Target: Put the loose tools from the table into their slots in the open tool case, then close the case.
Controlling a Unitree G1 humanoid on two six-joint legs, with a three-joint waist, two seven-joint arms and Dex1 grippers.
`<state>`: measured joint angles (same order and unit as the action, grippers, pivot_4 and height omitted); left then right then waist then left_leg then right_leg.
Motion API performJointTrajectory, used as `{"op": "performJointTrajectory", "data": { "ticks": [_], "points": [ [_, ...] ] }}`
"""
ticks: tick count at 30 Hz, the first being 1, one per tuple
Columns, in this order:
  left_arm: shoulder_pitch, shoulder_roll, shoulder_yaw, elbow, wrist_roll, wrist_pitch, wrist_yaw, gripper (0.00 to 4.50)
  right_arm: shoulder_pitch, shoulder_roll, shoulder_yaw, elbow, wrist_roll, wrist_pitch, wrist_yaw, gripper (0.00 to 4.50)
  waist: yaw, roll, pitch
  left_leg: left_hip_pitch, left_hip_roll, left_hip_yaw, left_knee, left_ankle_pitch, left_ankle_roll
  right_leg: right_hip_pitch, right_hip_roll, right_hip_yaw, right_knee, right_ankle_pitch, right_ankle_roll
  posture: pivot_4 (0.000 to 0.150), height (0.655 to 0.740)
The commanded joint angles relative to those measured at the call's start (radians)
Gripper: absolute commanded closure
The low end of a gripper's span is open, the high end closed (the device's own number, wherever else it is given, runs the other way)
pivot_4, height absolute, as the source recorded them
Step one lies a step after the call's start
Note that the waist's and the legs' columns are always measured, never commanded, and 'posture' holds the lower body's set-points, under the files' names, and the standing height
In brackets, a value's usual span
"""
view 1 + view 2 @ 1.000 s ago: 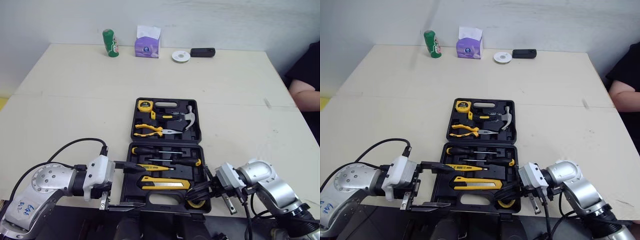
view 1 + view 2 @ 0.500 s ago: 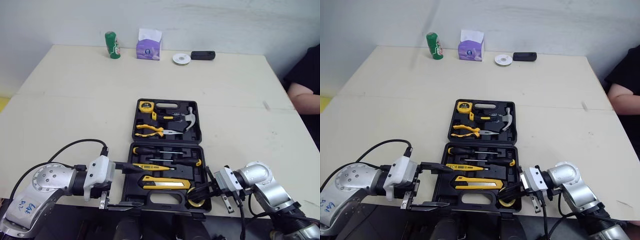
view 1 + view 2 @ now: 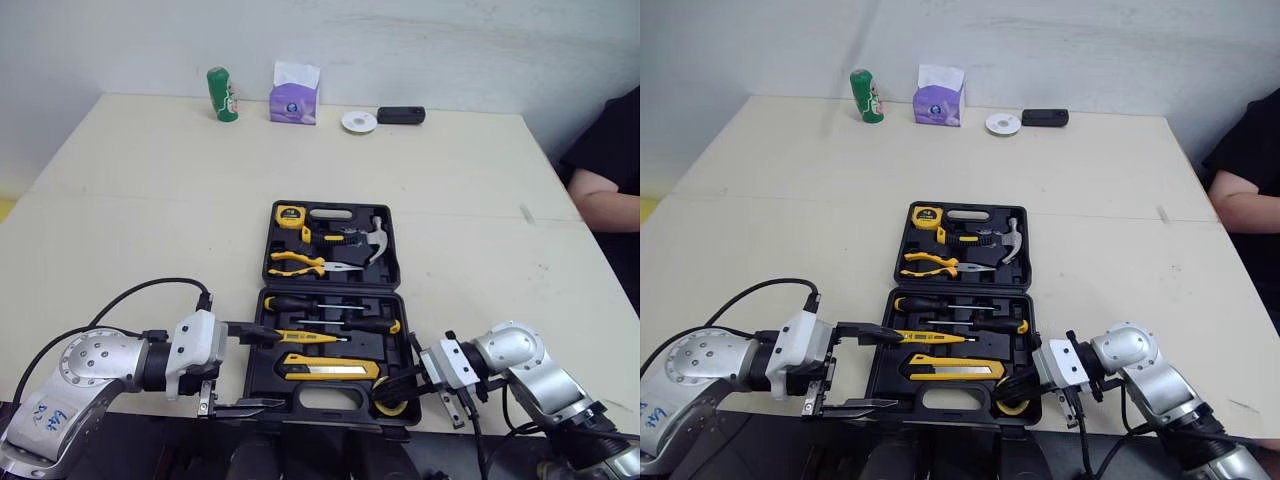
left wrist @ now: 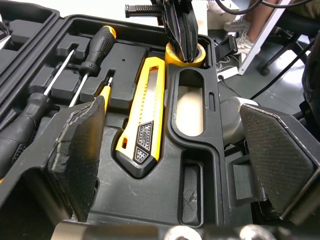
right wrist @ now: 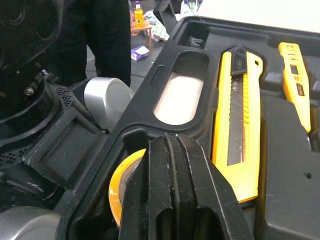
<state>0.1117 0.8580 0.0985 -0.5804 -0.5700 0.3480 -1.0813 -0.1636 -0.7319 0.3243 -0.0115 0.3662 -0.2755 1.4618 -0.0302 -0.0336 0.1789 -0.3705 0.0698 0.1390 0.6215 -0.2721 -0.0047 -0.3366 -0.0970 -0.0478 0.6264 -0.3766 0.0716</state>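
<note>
Table (image 3: 150,200): the open case (image 3: 330,287) lies flat at the middle of the near edge, its near half running to that edge.

Far half: tape measure (image 3: 290,213), pliers (image 3: 300,264) and hammer (image 3: 372,238), all seated.

Near half: two screwdrivers (image 3: 320,302), a yellow tester (image 3: 310,336) and a knife (image 3: 330,366) lie in slots. A yellow tape roll (image 3: 398,407) sits in the near right corner.

Left end effector (image 3: 282,370): at the case's near left corner, fingers wide apart and holding nothing. One finger reaches over the left wall beside the tester; the other lies along the case's near edge.

Right end effector (image 3: 388,384): at the case's near right corner, fingers pressed together, tips at the tape roll. Whether they pinch its wall cannot be told.

Far edge: a green can (image 3: 221,93), tissue box (image 3: 294,92), white disc (image 3: 358,121) and black device (image 3: 400,115).

Right edge: a person's arm (image 3: 605,190).
</note>
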Motion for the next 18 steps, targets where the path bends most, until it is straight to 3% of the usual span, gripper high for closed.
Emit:
{"op": "performJointTrajectory", "data": {
  "ticks": [1, 9, 15, 18],
  "points": [
    [-0.009, -0.007, -0.001, -0.021, 0.001, -0.014, 0.004, 0.0, 0.014, 0.001, 0.01, 0.216, -0.087, -0.02, 0.018, 4.44, -0.001, -0.001, -0.001, 0.0, 0.0, 0.0, 0.0, 0.0, 0.0, 0.0, 0.0, 0.0, 0.0, 0.0, 0.0, 0.15, 0.74],
    [-0.02, -0.008, -0.003, -0.002, 0.007, -0.021, -0.005, 0.0, -0.011, 0.006, -0.011, 0.179, -0.003, 0.039, 0.053, 4.44, 0.0, -0.003, -0.003, 0.0, 0.0, 0.0, 0.0, 0.0, 0.001, 0.0, -0.001, 0.001, -0.002, 0.002, -0.003, 0.15, 0.74],
    [-0.034, -0.027, 0.087, -0.005, -0.106, 0.052, 0.034, 0.0, -0.012, -0.042, -0.11, -0.136, 0.182, 0.26, -0.014, 4.44, 0.002, 0.01, 0.005, -0.007, -0.001, 0.0, -0.001, 0.001, 0.002, -0.006, -0.002, 0.0, -0.003, 0.002, -0.003, 0.15, 0.74],
    [-0.054, -0.03, 0.132, 0.015, -0.121, 0.085, 0.081, 0.0, -0.017, -0.09, -0.183, -0.249, 0.242, 0.37, -0.057, 4.44, 0.003, 0.013, 0.007, -0.018, -0.001, 0.0, 0.0, 0.005, 0.007, -0.018, -0.002, -0.001, 0.0, 0.01, 0.012, 0.15, 0.74]
  ]
}}
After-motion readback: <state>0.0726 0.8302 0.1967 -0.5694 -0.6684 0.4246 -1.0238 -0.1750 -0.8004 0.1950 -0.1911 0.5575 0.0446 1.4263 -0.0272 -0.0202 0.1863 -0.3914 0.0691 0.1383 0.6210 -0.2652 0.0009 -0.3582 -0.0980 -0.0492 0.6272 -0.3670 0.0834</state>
